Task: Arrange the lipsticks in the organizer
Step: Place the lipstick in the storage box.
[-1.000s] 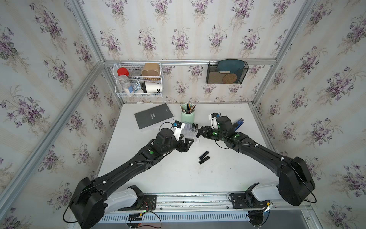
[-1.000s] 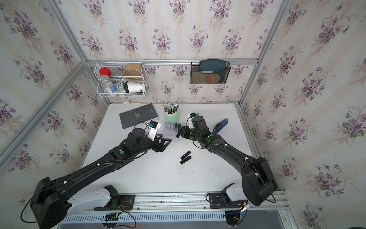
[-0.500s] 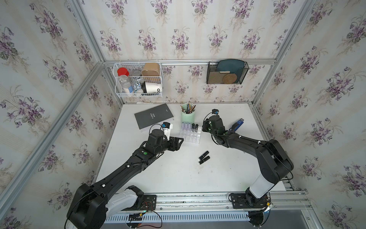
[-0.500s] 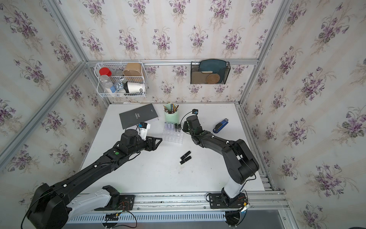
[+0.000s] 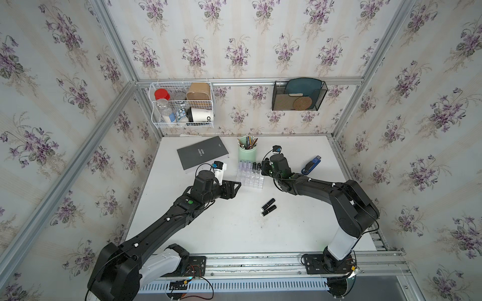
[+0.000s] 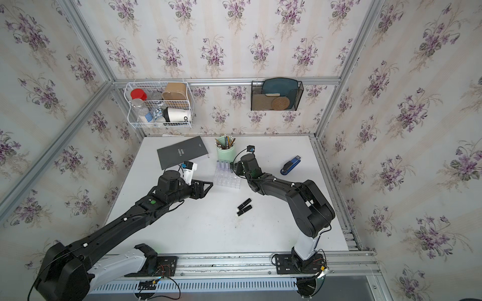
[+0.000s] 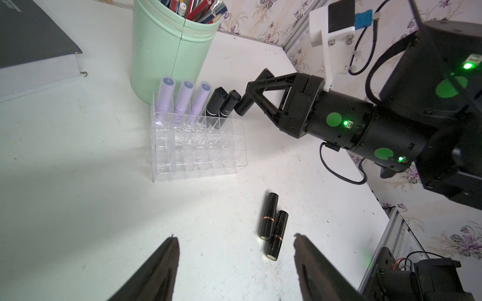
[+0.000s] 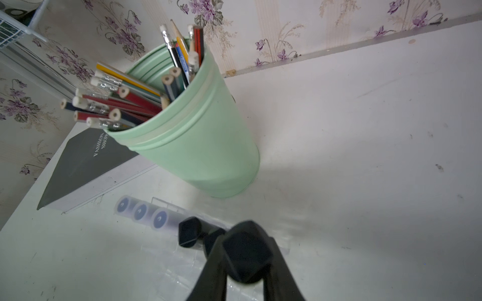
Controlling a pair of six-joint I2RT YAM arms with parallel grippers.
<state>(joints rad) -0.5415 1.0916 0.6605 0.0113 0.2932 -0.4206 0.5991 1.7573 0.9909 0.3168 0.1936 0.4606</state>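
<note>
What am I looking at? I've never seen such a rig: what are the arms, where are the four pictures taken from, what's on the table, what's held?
Two robot arms, left and right, each end in a two-finger gripper. Two pictures look down from overhead; two come from wrist cameras. On the table: a clear organizer holding three lilac lipsticks and two black lipsticks, a green pencil cup, a grey book, a blue stapler and two loose lipsticks. The right gripper is shut on another black lipstick; the left gripper is open, empty.
</note>
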